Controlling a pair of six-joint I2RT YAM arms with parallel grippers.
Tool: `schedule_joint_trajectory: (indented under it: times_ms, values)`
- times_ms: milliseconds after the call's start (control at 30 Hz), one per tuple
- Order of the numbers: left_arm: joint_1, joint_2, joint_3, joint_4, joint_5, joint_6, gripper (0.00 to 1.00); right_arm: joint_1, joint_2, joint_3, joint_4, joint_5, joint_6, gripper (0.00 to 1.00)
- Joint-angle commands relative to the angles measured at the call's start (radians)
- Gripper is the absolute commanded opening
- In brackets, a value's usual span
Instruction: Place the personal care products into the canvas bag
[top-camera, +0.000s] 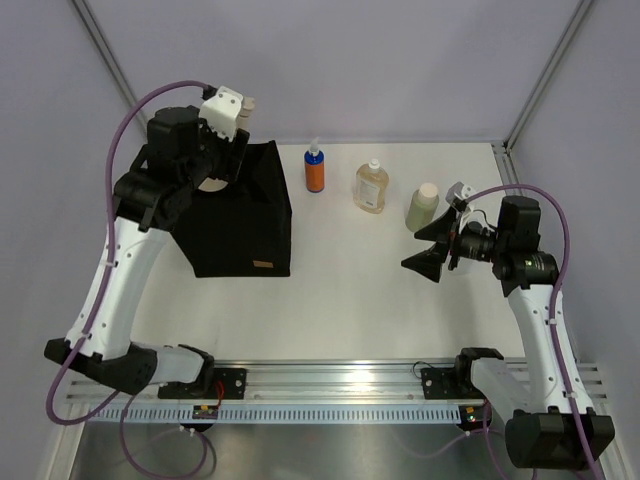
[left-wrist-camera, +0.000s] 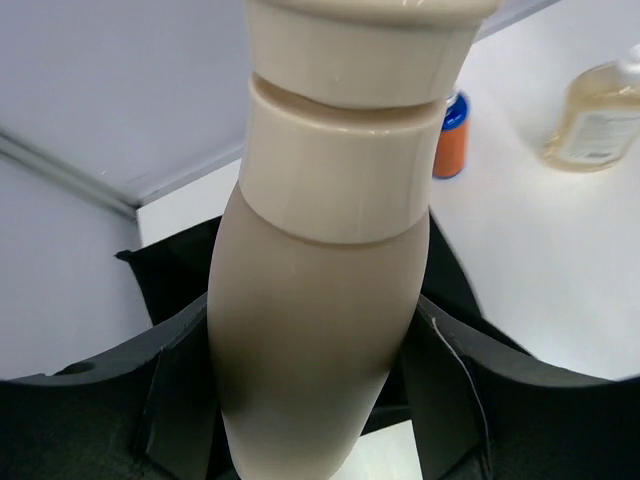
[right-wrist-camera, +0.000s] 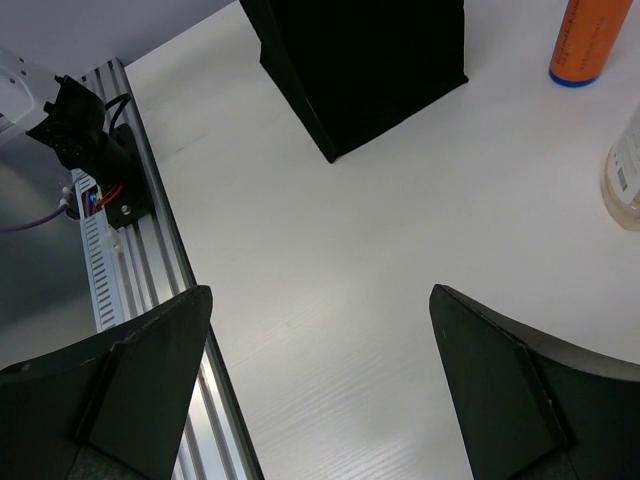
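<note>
The beige bottle (left-wrist-camera: 320, 330) is smooth plastic with a satin sheen. The canvas bag (top-camera: 245, 215) is matt black cloth. The counter (top-camera: 350, 290) is white, smooth, faintly grained. The amber bottle (top-camera: 370, 187) looks clear and glossy. The right pincer (right-wrist-camera: 320, 290) has matt black plastic fingers (right-wrist-camera: 130, 380); the rail (top-camera: 340, 385) is brushed metal.

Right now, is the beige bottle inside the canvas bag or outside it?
Outside: the left gripper holds the beige bottle raised over the canvas bag, not yet inside.

Overhead camera looks down from six o'clock over the whole table (top-camera: 350, 300). Left wrist camera sits tight against the beige bottle (left-wrist-camera: 320, 300); right wrist camera looks down towards nine o'clock. All share the canvas bag (top-camera: 240, 215) and orange bottle (top-camera: 315, 172)
</note>
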Motion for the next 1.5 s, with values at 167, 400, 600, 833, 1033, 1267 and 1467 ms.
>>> schedule_joint_trajectory:
  times_ms: [167, 400, 600, 833, 1033, 1267, 1467]
  values:
    - [0.116, 0.032, -0.111, 0.238, -0.047, 0.244, 0.00, -0.024, -0.025, 0.002, 0.007, -0.056, -0.046, 1.00]
    - [0.199, 0.022, -0.327, 0.311, 0.074, 0.285, 0.00, -0.035, -0.023, 0.000, 0.000, -0.069, -0.050, 0.99]
    - [0.216, 0.019, -0.484, 0.364, 0.117, 0.264, 0.00, -0.044, -0.015, -0.001, -0.006, -0.073, -0.057, 0.99]
    - [0.224, -0.033, -0.580, 0.462, 0.088, 0.186, 0.68, -0.054, -0.006, -0.001, -0.015, -0.073, -0.069, 1.00]
    - [0.224, -0.099, -0.576, 0.496, 0.092, 0.120, 0.99, -0.060, 0.008, -0.003, -0.026, -0.063, -0.086, 0.99]
    - [0.224, -0.106, -0.443, 0.441, 0.121, 0.046, 0.99, -0.061, 0.020, -0.003, -0.038, 0.000, -0.112, 1.00]
    - [0.224, -0.198, -0.360, 0.375, 0.167, -0.128, 0.99, -0.063, 0.006, 0.048, -0.026, 0.306, -0.018, 0.99]
